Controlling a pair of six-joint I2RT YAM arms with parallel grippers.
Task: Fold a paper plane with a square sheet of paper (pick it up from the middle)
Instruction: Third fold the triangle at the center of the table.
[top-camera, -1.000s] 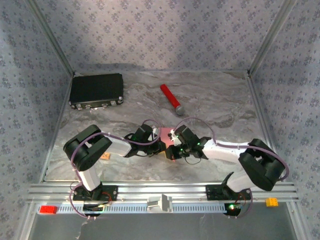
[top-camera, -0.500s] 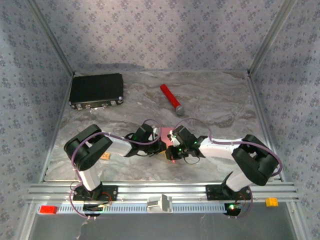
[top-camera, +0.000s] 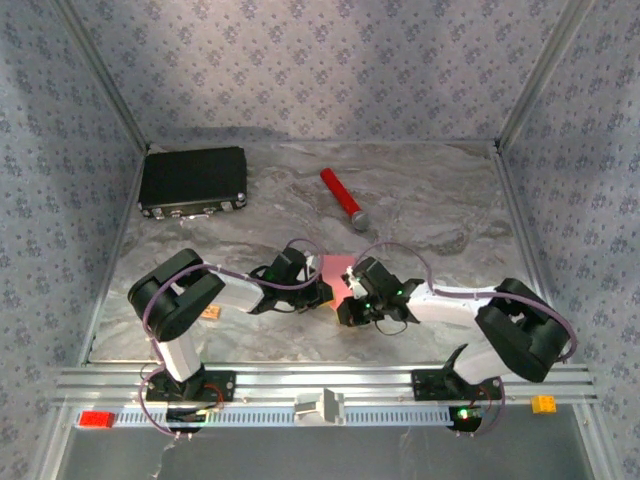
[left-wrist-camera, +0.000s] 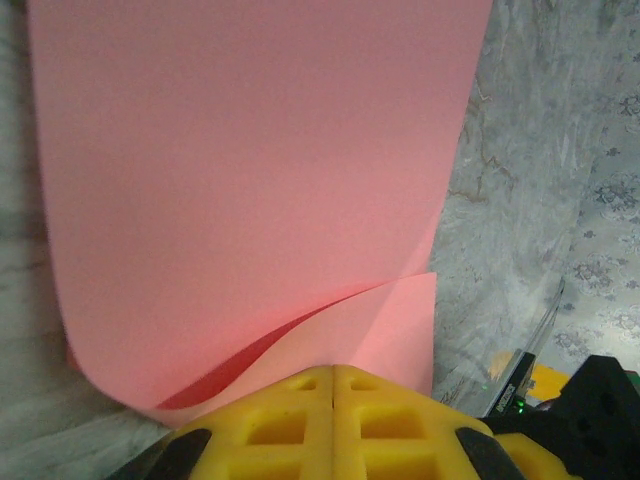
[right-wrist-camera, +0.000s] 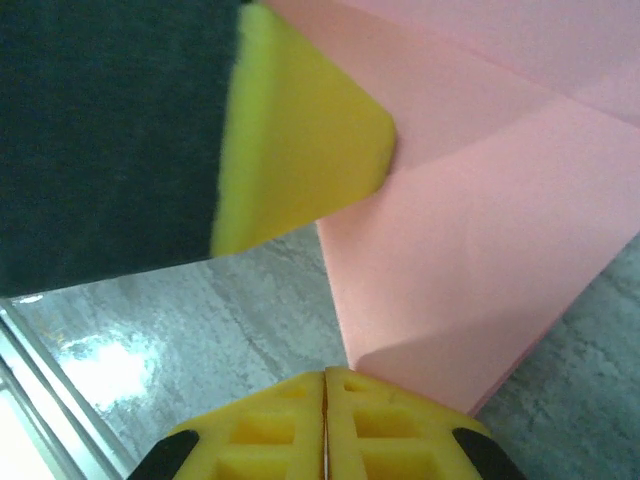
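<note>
The square sheet of paper (top-camera: 336, 266) is pink-red and lies on the marble table between my two arms. In the left wrist view the paper (left-wrist-camera: 250, 150) has its near part curled back into a loose folded flap. My left gripper (left-wrist-camera: 333, 372) is shut, its tips on that flap. My right gripper (right-wrist-camera: 326, 374) is slightly open, its tips at the near edge of the paper (right-wrist-camera: 480, 200). A yellow left finger (right-wrist-camera: 300, 130) lies over the sheet there. From above, the left gripper (top-camera: 326, 293) and right gripper (top-camera: 343, 309) nearly meet.
A black case (top-camera: 193, 180) sits at the back left. A red cylinder with a grey tip (top-camera: 341, 198) lies behind the paper. A small tan block (top-camera: 210, 313) is by the left arm. The metal rail (top-camera: 320, 382) runs along the near edge.
The right arm's elbow swung inward and then back out to the right. Its gripper slid slightly nearer along the paper's edge. The left arm has not moved.
</note>
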